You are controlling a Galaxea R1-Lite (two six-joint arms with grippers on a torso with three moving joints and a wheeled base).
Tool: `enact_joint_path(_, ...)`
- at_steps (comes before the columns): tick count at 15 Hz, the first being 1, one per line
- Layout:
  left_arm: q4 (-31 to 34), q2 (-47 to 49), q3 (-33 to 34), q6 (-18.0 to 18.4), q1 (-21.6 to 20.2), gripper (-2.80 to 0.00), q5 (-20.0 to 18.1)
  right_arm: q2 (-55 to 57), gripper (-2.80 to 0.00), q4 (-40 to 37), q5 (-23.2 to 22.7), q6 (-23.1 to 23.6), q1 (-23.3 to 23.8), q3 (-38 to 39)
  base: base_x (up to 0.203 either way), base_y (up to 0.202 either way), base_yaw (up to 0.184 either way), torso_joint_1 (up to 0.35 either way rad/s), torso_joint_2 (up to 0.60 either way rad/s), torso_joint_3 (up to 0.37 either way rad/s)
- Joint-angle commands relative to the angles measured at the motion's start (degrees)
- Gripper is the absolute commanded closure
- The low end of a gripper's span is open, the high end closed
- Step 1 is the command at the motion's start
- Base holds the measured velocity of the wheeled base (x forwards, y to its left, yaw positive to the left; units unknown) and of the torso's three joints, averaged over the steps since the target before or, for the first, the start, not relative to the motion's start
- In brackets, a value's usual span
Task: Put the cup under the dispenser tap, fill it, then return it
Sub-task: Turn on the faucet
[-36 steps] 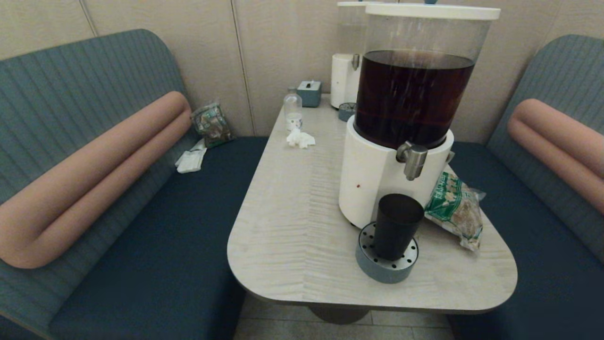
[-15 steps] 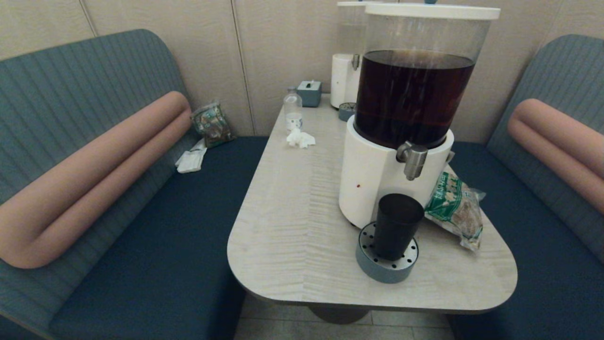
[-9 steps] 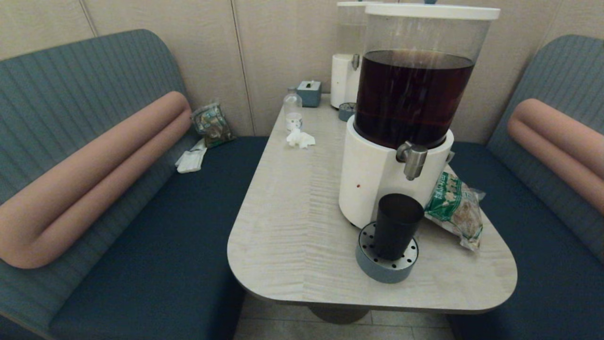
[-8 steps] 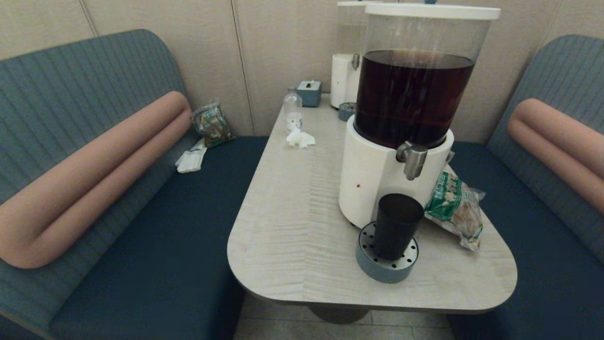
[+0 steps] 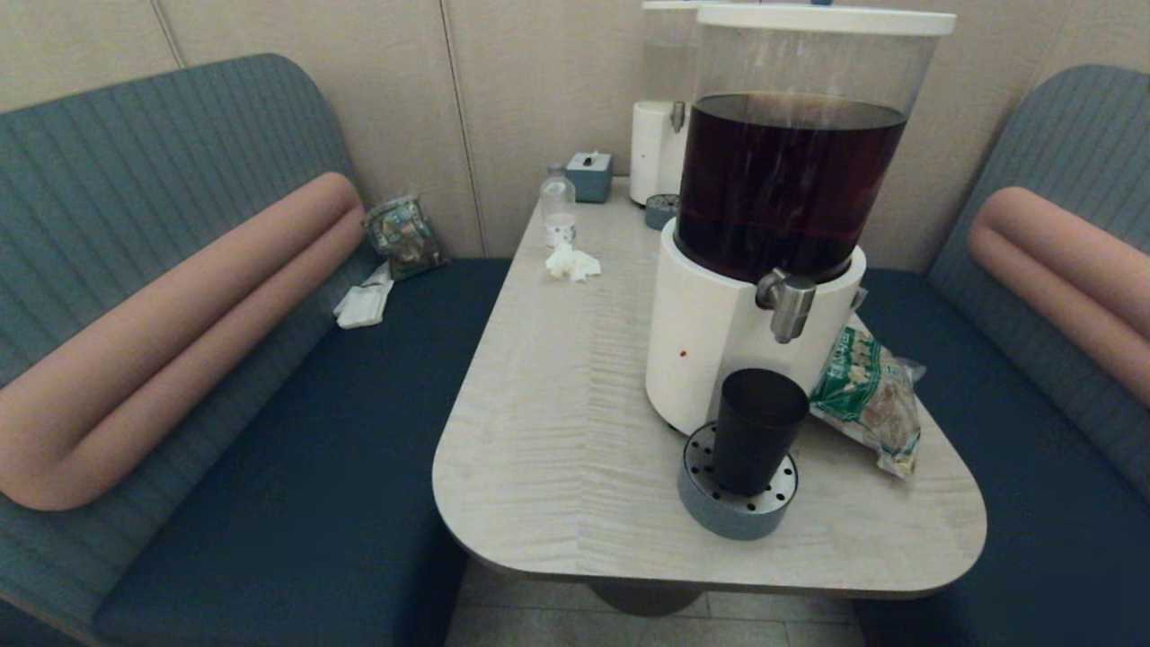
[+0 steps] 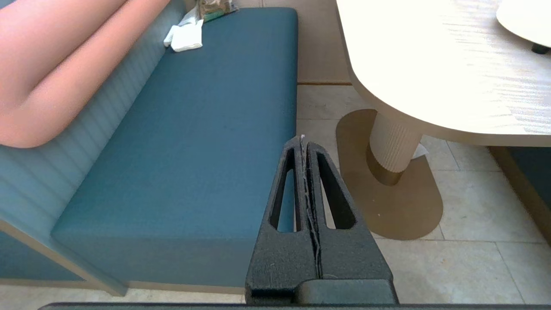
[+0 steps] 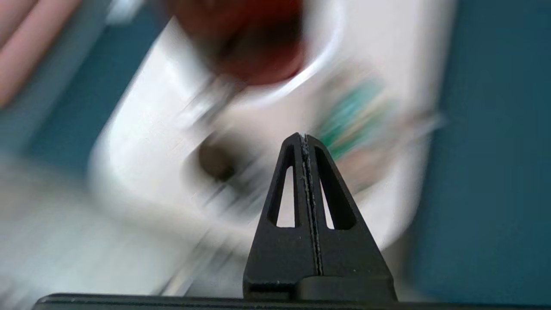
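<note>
The black cup (image 5: 757, 431) stands upright on a round grey perforated drip tray (image 5: 738, 505) at the near end of the table, below and slightly left of the steel dispenser tap (image 5: 789, 305). The tap projects from the white base of the big tank of dark brown liquid (image 5: 791, 184). Neither arm shows in the head view. My left gripper (image 6: 303, 141) is shut and empty, low beside the table over the floor and the bench seat. My right gripper (image 7: 303, 137) is shut and empty, aimed at the blurred cup (image 7: 214, 162) and dispenser.
A green snack bag (image 5: 870, 395) lies right of the cup against the dispenser base. A second white dispenser (image 5: 660, 135), a small clear bottle (image 5: 558, 211), crumpled tissue (image 5: 571, 263) and a tissue box (image 5: 589, 176) sit at the table's far end. Benches flank the table (image 5: 557, 431).
The cup and table things stay put. The head view has shifted very slightly. The right wrist view is smeared by motion.
</note>
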State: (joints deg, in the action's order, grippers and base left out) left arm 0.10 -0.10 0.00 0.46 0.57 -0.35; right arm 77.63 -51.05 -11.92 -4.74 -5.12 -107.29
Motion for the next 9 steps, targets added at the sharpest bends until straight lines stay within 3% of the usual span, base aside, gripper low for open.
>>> enact_joint_path(1,-0.01,0.01,0.0,-0.02,0.04,0.0,0.0,9.37,0.0,-3.5,-5.37,-0.46,-1.54,-3.36,0.0,0.0,0.0,0.0,0.0,0.0)
enact_joint_path(4,-0.01,0.01,0.0,-0.02,-0.05,0.0,0.0,12.76,0.0,-1.95,-10.21,-0.68,-1.31,-3.37,0.0,0.0,0.0,0.0,0.0,0.0)
enact_joint_path(9,-0.01,0.01,0.0,-0.02,0.04,0.0,0.0,15.86,0.0,0.06,-10.74,-0.31,-2.56,-2.69,0.0,0.0,0.0,0.0,0.0,0.0)
